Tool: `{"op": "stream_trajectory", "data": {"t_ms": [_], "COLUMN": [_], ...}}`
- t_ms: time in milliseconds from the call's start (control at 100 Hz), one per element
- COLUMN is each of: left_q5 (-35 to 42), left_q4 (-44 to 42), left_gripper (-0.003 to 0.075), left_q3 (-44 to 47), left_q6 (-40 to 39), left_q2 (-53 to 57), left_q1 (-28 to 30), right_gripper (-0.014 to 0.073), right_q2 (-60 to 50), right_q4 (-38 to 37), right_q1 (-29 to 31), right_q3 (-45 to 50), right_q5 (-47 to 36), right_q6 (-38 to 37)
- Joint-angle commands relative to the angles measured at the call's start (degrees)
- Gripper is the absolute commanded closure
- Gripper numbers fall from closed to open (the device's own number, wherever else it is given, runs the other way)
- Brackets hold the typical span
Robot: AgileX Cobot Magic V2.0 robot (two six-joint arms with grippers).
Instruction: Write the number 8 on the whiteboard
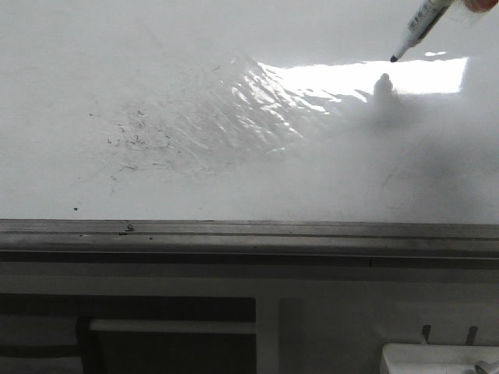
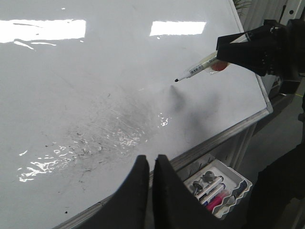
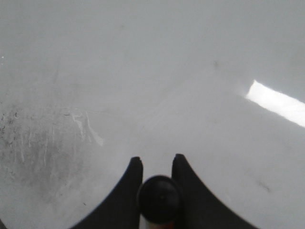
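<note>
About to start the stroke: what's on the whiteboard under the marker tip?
Under the marker tip the whiteboard is bare white, only the tip's shadow and window glare; no 8. The wrinkled film and specks sit leftward.

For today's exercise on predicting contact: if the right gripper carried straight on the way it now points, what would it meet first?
Probably the glossy white whiteboard. The right gripper holds a white black-tipped marker aimed down at it, so the tip would touch bare board first; the gap is hard to judge.
</note>
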State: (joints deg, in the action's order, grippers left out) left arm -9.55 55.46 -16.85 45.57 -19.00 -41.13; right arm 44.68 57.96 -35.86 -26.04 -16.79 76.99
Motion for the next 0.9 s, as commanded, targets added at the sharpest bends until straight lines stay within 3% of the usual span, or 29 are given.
{"op": "stream_trajectory", "data": {"t_ms": [0,120,370,560,660,780,890], "left_q5": [1.78,1.42,1.25,0.8,0.69,0.69,0.8], "left_q4": [1.07,1.07,1.07,1.19,2.13,2.52,2.52], "left_gripper": [0.0741,0.0741,0.0741,0.0741,0.0741,0.0741,0.0741], "left_q3": [-1.58,-1.58,-1.58,-1.58,-1.58,-1.58,-1.58], "left_q6": [-0.65,-0.65,-0.65,-0.65,-0.65,-0.65,-0.65], "left_q2": [-0.37,-0.37,-0.37,-0.37,-0.37,-0.37,-0.37], "left_q1": [0.16,0.16,0.16,0.16,0.16,0.16,0.16], "right_gripper": [0.0639,0.0644,0.0664,0.0665,0.0664,0.0664,0.0664], "right_q2": [1.31,3.47,7.04,4.47,1.84,-0.88,-1.68], "right_q4": [1.59,2.99,3.37,5.3,14.08,33.73,46.81], "right_q1": [0.22,0.22,0.22,1.48,3.14,3.7,3.7], "right_q3": [-1.59,-1.59,-1.59,-1.37,-1.37,-1.37,-1.37], "right_q5": [-5.43,-5.24,3.65,1.14,0.56,-4.4,-4.9], "right_q6": [0.54,0.54,0.43,2.5,12.8,29.02,40.43]}}
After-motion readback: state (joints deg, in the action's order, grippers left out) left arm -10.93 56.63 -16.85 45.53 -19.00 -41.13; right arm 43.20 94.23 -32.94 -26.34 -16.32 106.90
